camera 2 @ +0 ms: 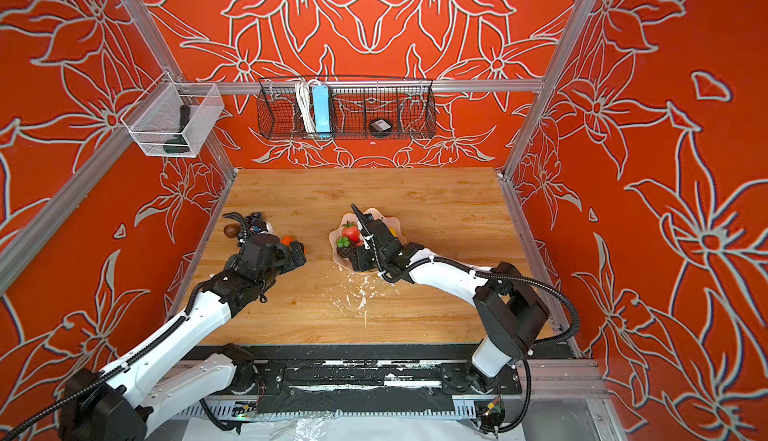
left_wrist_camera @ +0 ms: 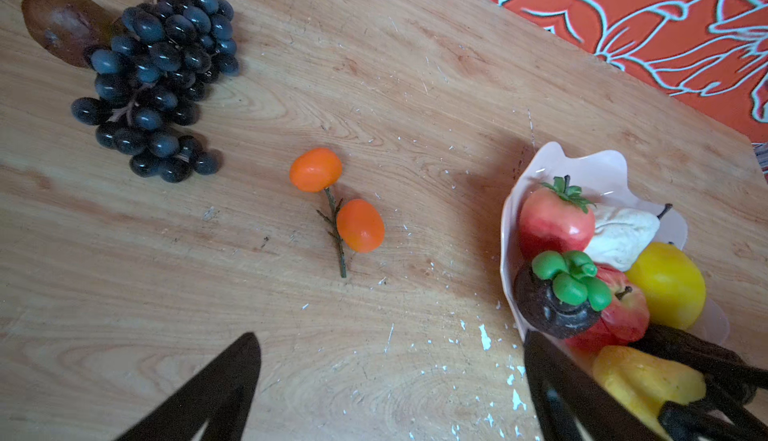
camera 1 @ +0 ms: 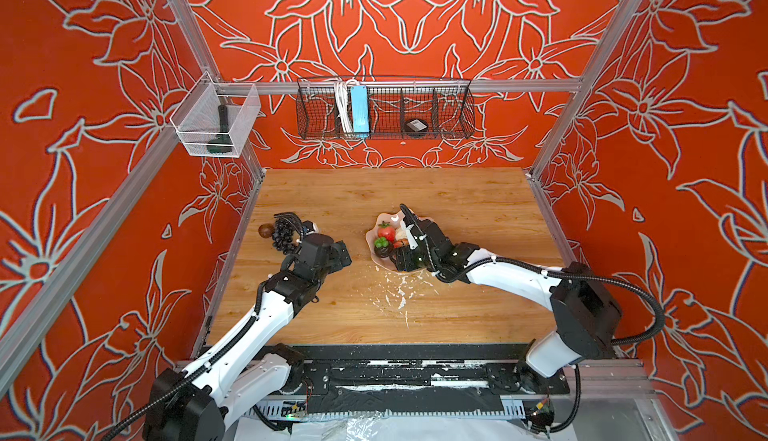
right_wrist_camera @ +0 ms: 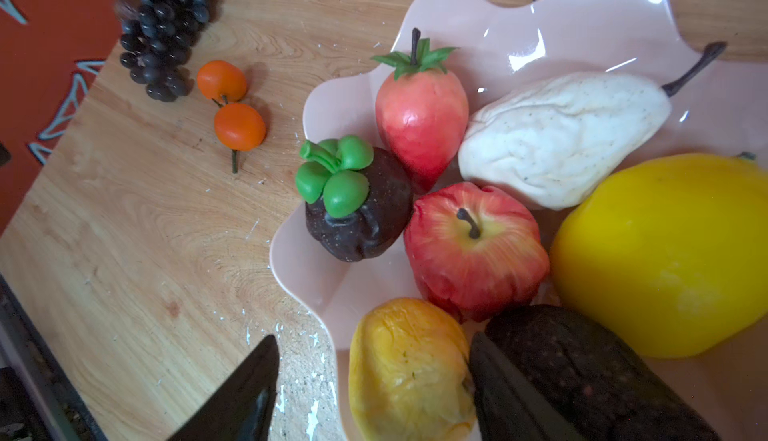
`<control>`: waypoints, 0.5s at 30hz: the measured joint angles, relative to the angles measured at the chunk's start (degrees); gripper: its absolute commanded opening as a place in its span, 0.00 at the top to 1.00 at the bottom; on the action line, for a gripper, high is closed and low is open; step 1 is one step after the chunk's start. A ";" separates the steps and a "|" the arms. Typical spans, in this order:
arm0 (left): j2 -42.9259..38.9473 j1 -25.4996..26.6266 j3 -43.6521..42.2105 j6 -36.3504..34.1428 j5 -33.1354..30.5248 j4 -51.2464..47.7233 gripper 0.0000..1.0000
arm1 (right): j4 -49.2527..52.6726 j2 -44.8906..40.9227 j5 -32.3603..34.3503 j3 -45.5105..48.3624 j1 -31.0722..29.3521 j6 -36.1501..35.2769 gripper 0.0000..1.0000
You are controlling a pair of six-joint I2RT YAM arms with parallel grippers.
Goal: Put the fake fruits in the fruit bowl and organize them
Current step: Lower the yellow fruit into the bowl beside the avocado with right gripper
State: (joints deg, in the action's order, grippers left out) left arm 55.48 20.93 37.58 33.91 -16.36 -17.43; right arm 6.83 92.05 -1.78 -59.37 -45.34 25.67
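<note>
The fruit bowl point(camera 1: 380, 219) point(camera 2: 384, 213) sits mid-table in both top views, right arm point(camera 1: 511, 272) bent over it; left wrist view: left gripper point(left_wrist_camera: 390, 335) spread wide, empty, over the table point(left_wrist_camera: 374, 65); right wrist view: right gripper point(right_wrist_camera: 374, 341) parted around a yellow-orange fruit point(right_wrist_camera: 407, 368) in the bowl, unclamped.

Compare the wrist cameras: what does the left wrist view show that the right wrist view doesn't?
Left wrist only: the left gripper, jaws wide over bare table, and most of the brown fruit. Right wrist only: the full top of the apple and a clear view of the right gripper, jaws open astride the yellow-orange fruit. Both: grape bunch, orange pair, fruit bowl, strawberry, mangosteen, pear, lemon.
</note>
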 measured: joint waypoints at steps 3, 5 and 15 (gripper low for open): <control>0.20 0.00 0.00 -0.02 0.13 0.17 0.02 | 1.99 0.00 0.94 -0.59 -0.13 -1.57 0.25; 0.28 0.00 0.00 0.00 0.24 0.24 0.02 | 3.52 0.11 1.70 -1.36 -0.15 -2.60 0.23; 0.31 -0.35 -0.20 -0.02 0.70 0.46 0.02 | 7.56 0.57 3.87 -3.28 -0.63 -7.02 0.14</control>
State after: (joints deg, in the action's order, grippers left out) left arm 55.79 20.58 37.39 33.89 -15.66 -16.97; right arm 14.39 92.62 2.09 -62.65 -45.98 18.65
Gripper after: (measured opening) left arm 0.984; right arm 0.857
